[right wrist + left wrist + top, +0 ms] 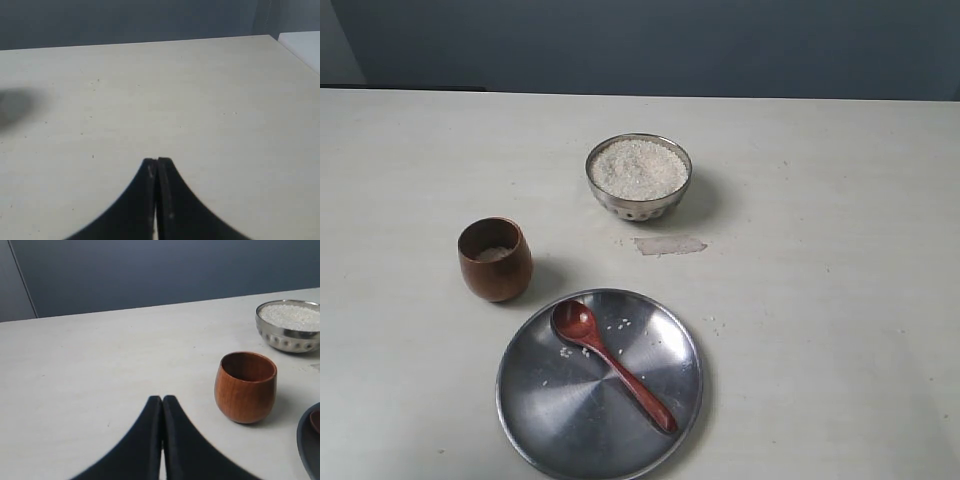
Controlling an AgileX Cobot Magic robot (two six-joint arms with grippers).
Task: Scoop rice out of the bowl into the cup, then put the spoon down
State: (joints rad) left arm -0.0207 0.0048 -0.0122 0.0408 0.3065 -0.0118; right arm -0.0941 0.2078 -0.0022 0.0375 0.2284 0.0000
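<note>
The spoon (610, 362) lay on the steel plate (550, 420); left gripper (163, 400) and right gripper (157, 162) were each pressed together, empty.
The rice (639, 168) filled the bowl (638, 208) beyond the plate; the cup (495, 265) stood near its left edge.

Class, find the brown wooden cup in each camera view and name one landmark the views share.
Exterior view: the cup stands left of centre, beside the rim of the plate.
Left wrist view: upright beyond the left gripper, nearer than the bowl.
Right wrist view: not in it.
Shared landmark: the bowl of rice, in exterior and left wrist views.
</note>
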